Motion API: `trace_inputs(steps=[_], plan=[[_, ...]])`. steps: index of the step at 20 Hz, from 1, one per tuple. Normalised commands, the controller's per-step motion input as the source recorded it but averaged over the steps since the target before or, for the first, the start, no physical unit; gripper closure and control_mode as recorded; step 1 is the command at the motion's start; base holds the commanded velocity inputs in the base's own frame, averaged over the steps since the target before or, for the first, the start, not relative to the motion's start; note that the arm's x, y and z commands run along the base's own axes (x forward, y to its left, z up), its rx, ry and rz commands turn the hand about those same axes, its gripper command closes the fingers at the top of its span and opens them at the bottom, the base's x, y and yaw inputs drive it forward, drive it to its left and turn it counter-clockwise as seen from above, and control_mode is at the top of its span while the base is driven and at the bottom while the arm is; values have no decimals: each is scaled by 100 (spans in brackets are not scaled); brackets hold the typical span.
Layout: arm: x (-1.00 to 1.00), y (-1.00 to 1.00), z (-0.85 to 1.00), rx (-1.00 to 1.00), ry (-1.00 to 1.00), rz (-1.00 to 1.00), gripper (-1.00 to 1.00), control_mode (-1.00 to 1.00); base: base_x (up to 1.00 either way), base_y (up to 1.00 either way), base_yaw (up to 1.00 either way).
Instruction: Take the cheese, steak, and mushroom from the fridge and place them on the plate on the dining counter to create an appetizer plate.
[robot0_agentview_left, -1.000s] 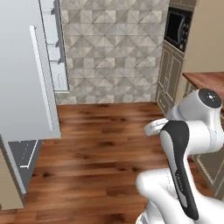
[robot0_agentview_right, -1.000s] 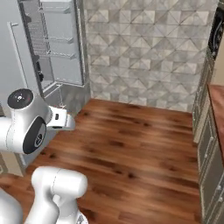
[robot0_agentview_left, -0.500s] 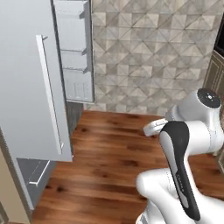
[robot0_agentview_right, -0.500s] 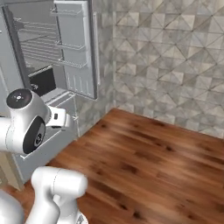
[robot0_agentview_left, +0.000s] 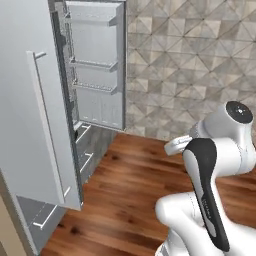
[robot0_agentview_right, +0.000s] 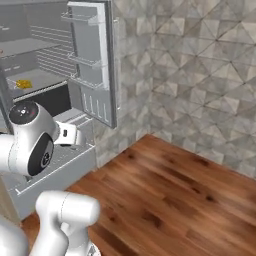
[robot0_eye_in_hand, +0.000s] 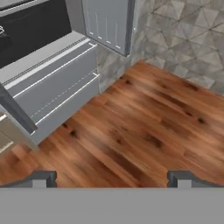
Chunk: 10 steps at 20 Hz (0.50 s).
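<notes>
Gripper (robot0_eye_in_hand: 112, 177) wide open, empty, touching nothing, above wood floor (robot0_eye_in_hand: 144, 127). Fridge (robot0_agentview_right: 75, 75) at left, doors open. Cheese (robot0_agentview_right: 22, 84) on fridge shelf, far left, well apart from gripper.

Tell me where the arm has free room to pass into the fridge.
The fridge stands open. The gap between its right door and the shelves looks free. The grey shelf above the dark compartment is bare beside the cheese at its left end. The floor before the lower drawers is bare.
</notes>
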Motion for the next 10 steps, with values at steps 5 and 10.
trace_inputs(steps=[5,10], plan=[[0,0,0,0,0,0,-100,100,57,-13,55],[0,0,0,0,0,0,-100,100,50,-33,60]])
